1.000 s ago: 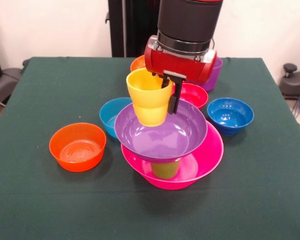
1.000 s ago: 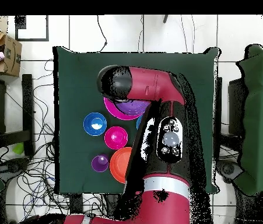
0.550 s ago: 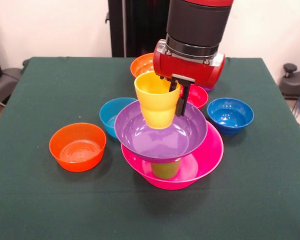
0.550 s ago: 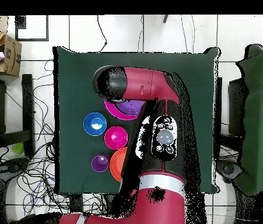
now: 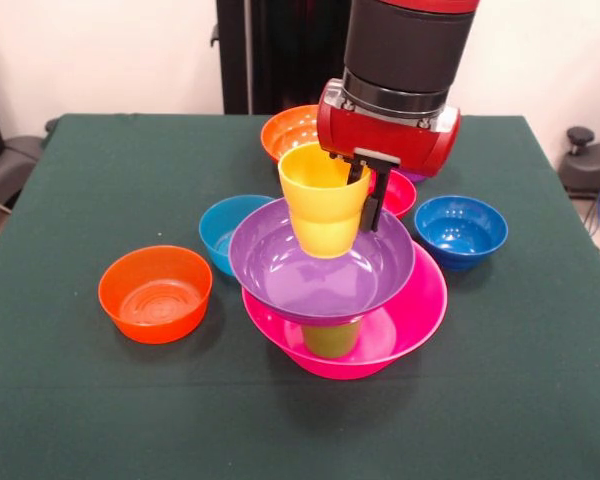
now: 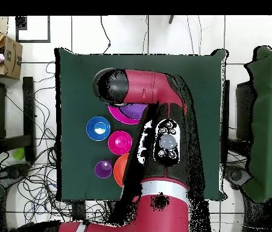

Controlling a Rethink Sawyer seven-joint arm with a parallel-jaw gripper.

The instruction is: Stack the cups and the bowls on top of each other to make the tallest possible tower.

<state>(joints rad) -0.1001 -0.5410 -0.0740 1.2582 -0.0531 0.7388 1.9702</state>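
Yellow plastic fills the hand [image 5: 358,180], which grips the yellow cup [image 5: 323,212] by its rim, one black finger [image 5: 382,200] down the outer wall. Directly below sits the big purple bowl [image 5: 321,262], perched on a lime green cup [image 5: 331,338] inside the big pink bowl [image 5: 420,305] on the counter [image 5: 80,400]. Glossy, light and stiff, the cup looks slippery; a rim pinch seems the sensible hold. Compared with a second ago, hand and cup have shifted toward the blue bowl [image 5: 460,228] and sit slightly lower.
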